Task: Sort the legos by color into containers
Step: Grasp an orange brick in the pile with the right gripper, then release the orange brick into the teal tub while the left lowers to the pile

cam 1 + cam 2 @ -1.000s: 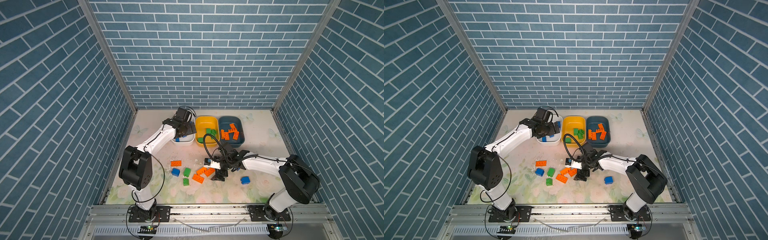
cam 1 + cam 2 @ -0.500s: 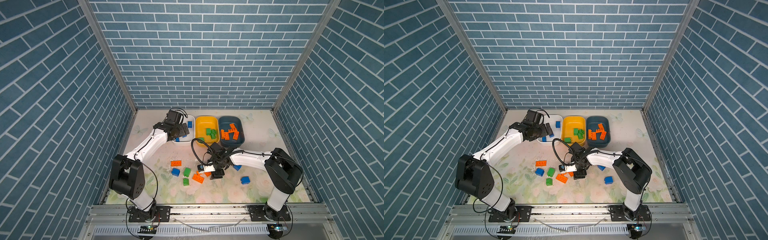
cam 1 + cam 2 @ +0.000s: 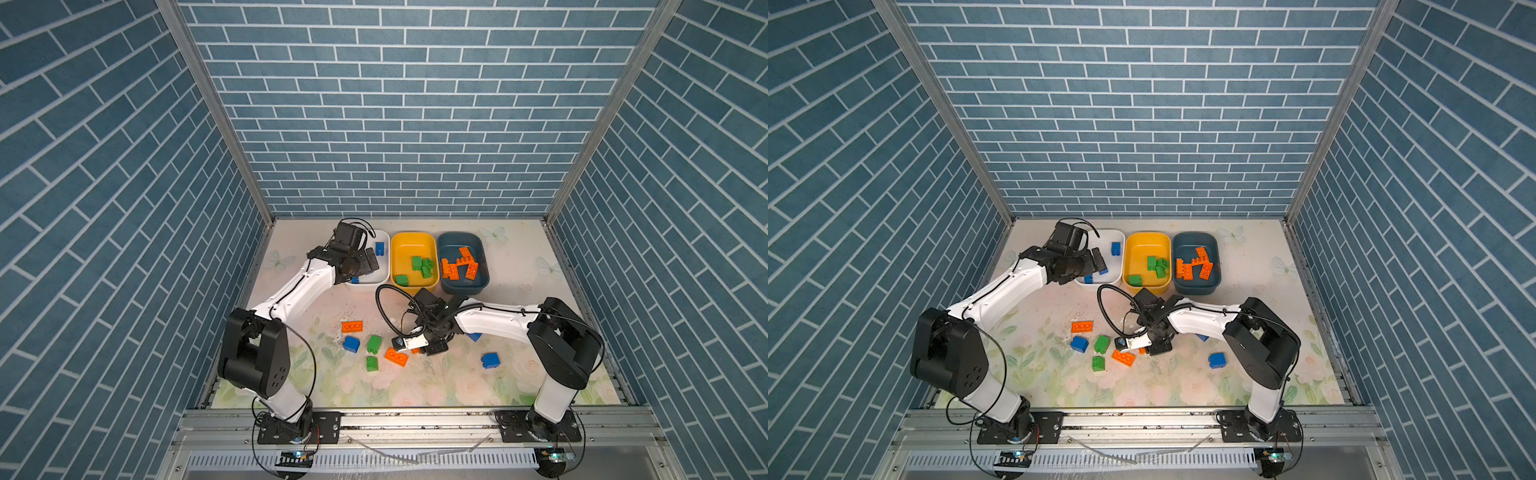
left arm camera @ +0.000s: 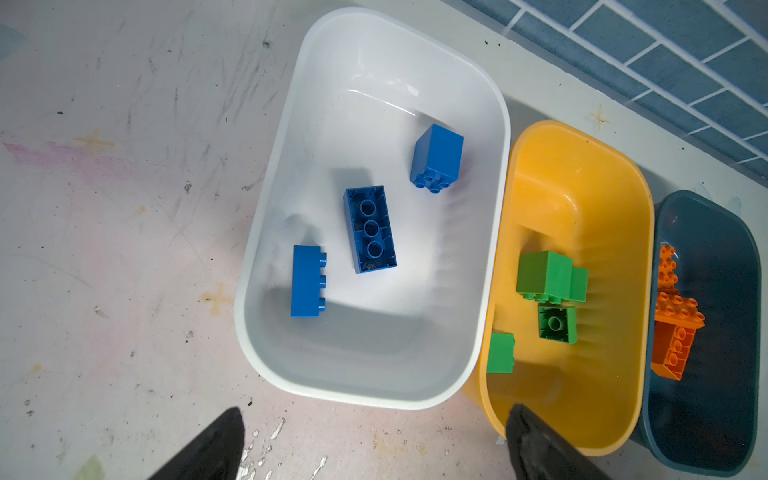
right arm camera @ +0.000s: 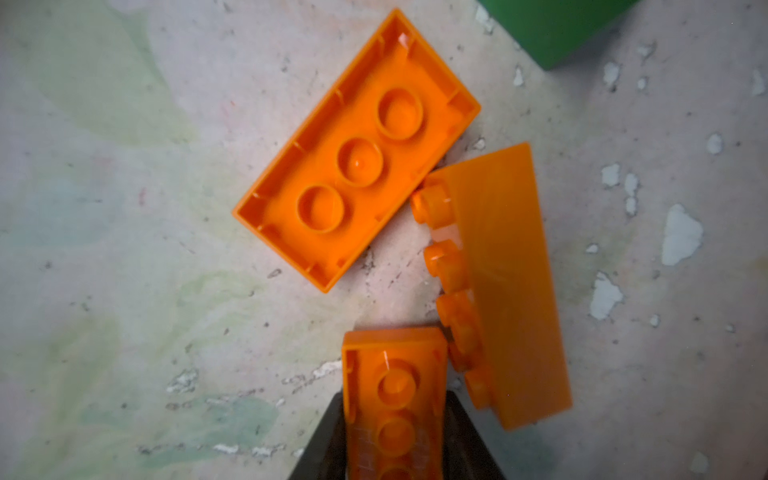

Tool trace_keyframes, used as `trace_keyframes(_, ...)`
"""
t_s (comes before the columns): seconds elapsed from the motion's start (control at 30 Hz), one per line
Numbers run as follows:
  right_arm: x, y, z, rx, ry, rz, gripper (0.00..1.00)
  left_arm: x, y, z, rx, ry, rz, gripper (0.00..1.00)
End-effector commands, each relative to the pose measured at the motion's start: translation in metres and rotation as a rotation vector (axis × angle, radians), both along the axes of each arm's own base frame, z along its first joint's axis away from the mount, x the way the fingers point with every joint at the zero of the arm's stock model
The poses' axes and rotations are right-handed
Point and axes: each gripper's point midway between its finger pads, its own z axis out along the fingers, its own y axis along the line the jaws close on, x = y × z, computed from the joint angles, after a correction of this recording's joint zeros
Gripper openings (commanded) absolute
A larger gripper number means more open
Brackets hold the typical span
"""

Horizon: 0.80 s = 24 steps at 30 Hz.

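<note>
Fig.: tubs & contents, then bricks rel. to my hands.

White tub (image 4: 374, 104) holds three blue bricks (image 4: 370, 228), one underside up and two on their sides. Yellow tub (image 4: 582, 174), right beside it, holds green bricks (image 4: 544, 274). Teal tub (image 4: 715, 249), next along, holds a pile of orange bricks (image 4: 677, 316).

My L hand (image 4: 374, 415) is released, fingers spread wide. The white tub lies just ahead of it, w/ the yellow tub's near end by one fingertip.

My R hand (image 5: 395, 436) is clenched on an orange brick (image 5: 395, 374), underside up, gripped by its long sides, low over the bench (image 5: 124, 291). Just ahead of those fingertips a second orange brick (image 5: 357, 153) lies flat, underside up. Just beside the held one is a third orange brick (image 5: 507, 282), on its side w/ studs toward it. Farther ahead is a green brick (image 5: 561, 33), only its corner in view. Whether the held brick is clear of the bench, I can't tell.
</note>
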Motion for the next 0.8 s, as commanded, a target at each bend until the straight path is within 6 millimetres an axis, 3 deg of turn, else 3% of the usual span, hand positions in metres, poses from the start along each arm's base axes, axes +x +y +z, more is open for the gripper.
trace_keyframes(0.0, 0.004, -0.006, 0.0, -0.012, -0.044, 0.019, 0.3, -0.001, 0.002, -0.005, -0.004, 0.012, 0.009, 0.99)
trace_keyframes(0.2, 0.012, 0.003, 0.027, 0.177, -0.016, -0.1, 0.27, -0.001, 0.001, -0.007, -0.011, 0.018, 0.007, 0.99)
trace_keyframes(0.37, 0.032, -0.005, 0.047, 0.28, -0.012, -0.213, 0.26, 0.0, -0.002, -0.007, -0.031, 0.008, 0.003, 0.99)
trace_keyframes(0.57, 0.097, -0.022, 0.092, 0.534, -0.039, -0.562, 0.25, -0.002, -0.004, -0.007, -0.042, 0.008, -0.005, 0.99)
trace_keyframes(0.77, 0.162, -0.054, 0.136, 0.804, 0.011, -0.98, 0.27, -0.012, -0.001, -0.014, -0.036, 0.028, -0.012, 0.99)
